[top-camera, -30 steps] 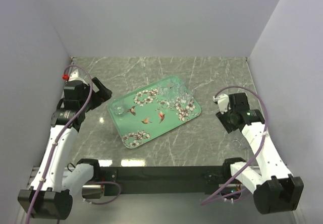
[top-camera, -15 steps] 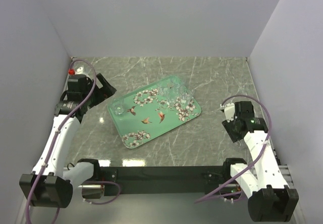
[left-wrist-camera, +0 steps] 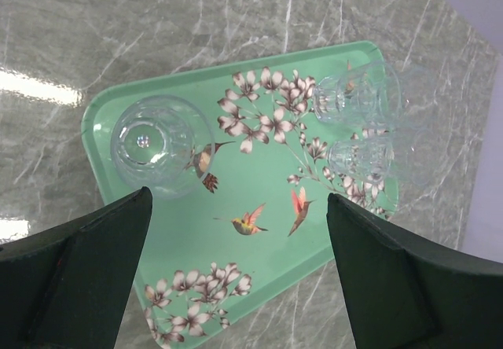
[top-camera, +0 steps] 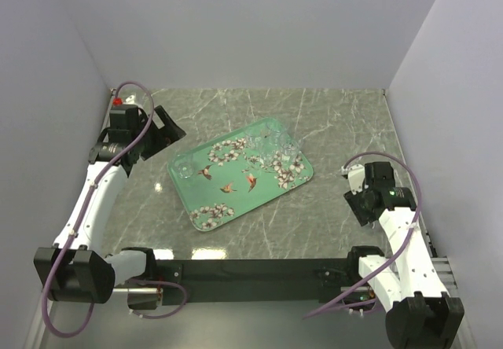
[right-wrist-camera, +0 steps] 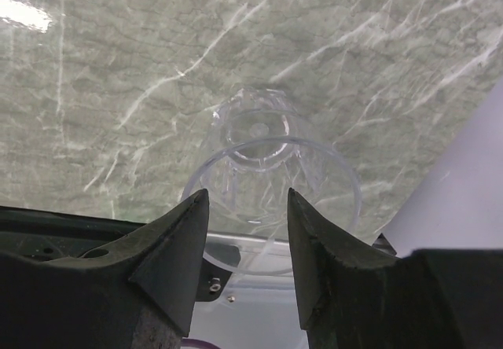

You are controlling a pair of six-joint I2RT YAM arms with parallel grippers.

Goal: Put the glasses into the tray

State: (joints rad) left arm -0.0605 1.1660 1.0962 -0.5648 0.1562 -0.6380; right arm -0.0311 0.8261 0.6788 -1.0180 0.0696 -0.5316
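Note:
The mint-green tray with blossoms and birds lies mid-table. Three clear glasses stand in it: one at its left corner and two at its far right corner. My left gripper is wide open and empty, near the tray's left side; in the top view it is near the left wall. A fourth glass stands on the marble at the near right. My right gripper is open just above its rim. My right arm hides that glass in the top view.
The black rail runs along the table's near edge, just in front of the fourth glass. The right wall stands close beside that glass. White walls enclose the left, back and right of the marble table.
My left gripper has moved a little to the right and toward the far side. My right gripper has moved toward the near right and settled over the fourth glass.

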